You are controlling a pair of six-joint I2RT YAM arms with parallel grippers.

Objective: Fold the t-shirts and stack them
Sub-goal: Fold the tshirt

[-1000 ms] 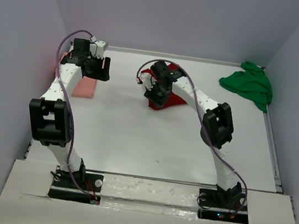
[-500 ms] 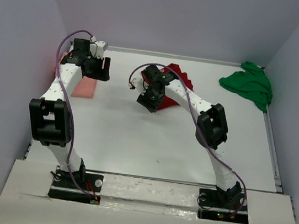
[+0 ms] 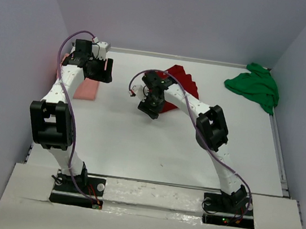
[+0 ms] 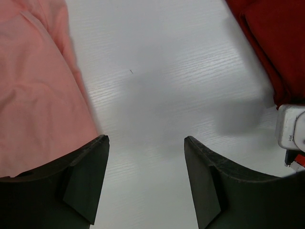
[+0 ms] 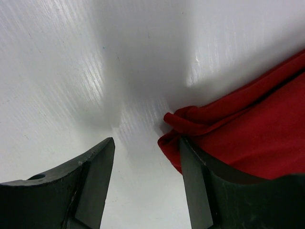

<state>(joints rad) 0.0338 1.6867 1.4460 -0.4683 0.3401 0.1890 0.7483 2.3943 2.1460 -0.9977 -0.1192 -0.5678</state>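
The dark red t-shirt (image 3: 182, 80) lies crumpled at the back middle of the table. My right gripper (image 3: 149, 110) hangs open at its left edge. In the right wrist view the right finger rests against the rumpled hem of the red t-shirt (image 5: 248, 129), and a corner of the shirt pokes in between the jaws of the right gripper (image 5: 147, 141). The salmon-pink t-shirt (image 3: 90, 89) lies folded at the back left. My left gripper (image 3: 105, 75) hovers open just right of it. Its wrist view shows the pink t-shirt (image 4: 33, 86) beside the left finger of the empty left gripper (image 4: 145, 139). The green t-shirt (image 3: 255, 85) lies bunched in the far right corner.
Grey walls close the table (image 3: 138, 141) in on the left, back and right. The red t-shirt (image 4: 279, 43) reaches into the top right of the left wrist view, with a white part of the right arm (image 4: 291, 136) below it.
My right gripper has slid left and nearer, off the red t-shirt to its left edge, and its jaws have widened a little. The left arm has not moved.
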